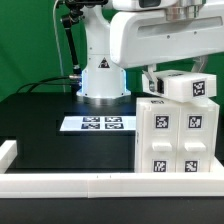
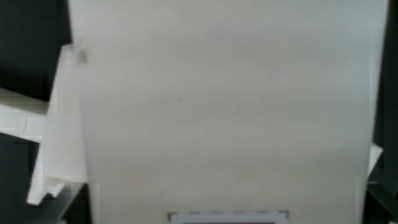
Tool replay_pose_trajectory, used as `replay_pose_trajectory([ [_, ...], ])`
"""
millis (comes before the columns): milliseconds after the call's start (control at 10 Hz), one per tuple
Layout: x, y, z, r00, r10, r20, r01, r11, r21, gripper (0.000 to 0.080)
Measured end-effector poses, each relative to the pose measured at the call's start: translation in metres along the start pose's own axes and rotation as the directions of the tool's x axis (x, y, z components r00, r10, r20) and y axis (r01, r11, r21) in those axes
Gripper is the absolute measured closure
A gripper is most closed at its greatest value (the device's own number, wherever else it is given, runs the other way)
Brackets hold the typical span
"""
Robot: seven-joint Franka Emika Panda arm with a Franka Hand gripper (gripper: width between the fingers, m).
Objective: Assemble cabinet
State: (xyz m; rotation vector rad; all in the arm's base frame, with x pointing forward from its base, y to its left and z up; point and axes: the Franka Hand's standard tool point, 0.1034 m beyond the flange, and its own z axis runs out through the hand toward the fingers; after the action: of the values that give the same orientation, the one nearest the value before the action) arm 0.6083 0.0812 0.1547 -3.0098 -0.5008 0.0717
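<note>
Nearest, a white rail [image 1: 60,182]; behind it the cabinet [image 1: 170,135] stands upright at the exterior view's right, long axis vertical — straight below the gripper [image 1: 150,82], which is closed on a small white tagged block. Farther back lies the marker board [image 1: 100,123].

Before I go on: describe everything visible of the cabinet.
The cabinet is a white, plastic-looking box standing upright on the dark table at the exterior view's right, just behind the white front rail. Its near face carries four black-and-white square tags in two rows. A smaller white tagged block appears to sit on top, beneath the arm.
</note>
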Motion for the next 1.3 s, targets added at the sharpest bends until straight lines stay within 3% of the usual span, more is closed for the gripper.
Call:
replay_pose_trajectory([
  [1300,0.0005,0.0013,0.0039,0.998,0.065,-0.011,-0.065,0.998,-0.002,0.0253],
])
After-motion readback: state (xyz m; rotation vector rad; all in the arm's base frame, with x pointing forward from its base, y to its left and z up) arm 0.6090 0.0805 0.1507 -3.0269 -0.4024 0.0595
